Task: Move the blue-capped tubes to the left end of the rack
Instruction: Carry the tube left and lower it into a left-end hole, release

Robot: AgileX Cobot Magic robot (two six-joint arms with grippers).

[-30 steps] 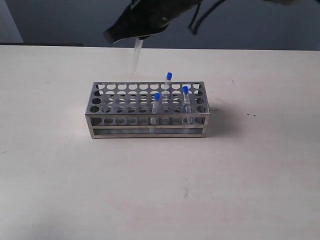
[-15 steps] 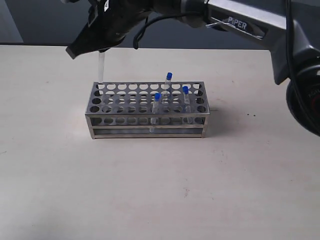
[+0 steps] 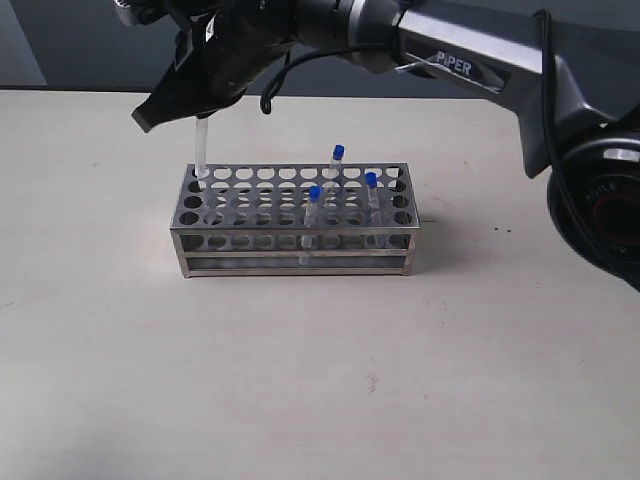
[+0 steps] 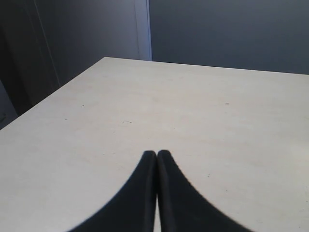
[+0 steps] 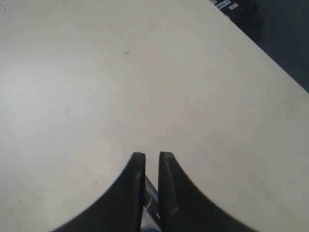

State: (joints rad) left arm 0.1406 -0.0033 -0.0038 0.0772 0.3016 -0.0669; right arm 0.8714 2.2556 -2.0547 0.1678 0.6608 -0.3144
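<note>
The shiny metal rack (image 3: 297,212) stands mid-table. Three blue-capped tubes stand in its right half: one at the back (image 3: 336,166), one at the front (image 3: 313,206), one further right (image 3: 371,194). My right gripper (image 3: 170,108) reaches across to the rack's left end, shut on a fourth clear tube (image 3: 201,146) whose lower tip sits at the back-left corner hole. Its cap is hidden in the jaws. In the right wrist view the tube (image 5: 151,203) shows between the fingers of the gripper (image 5: 152,157). My left gripper (image 4: 157,153) is shut with nothing in it, over bare table.
The pale table (image 3: 320,370) stretches around the rack. The right arm's links (image 3: 480,60) cross above the rack's back edge, and one of its joints shows at the right edge.
The right gripper carried the tube leftward from above the rack's back middle to its left end, then lowered it slightly so the tip meets the corner hole.
</note>
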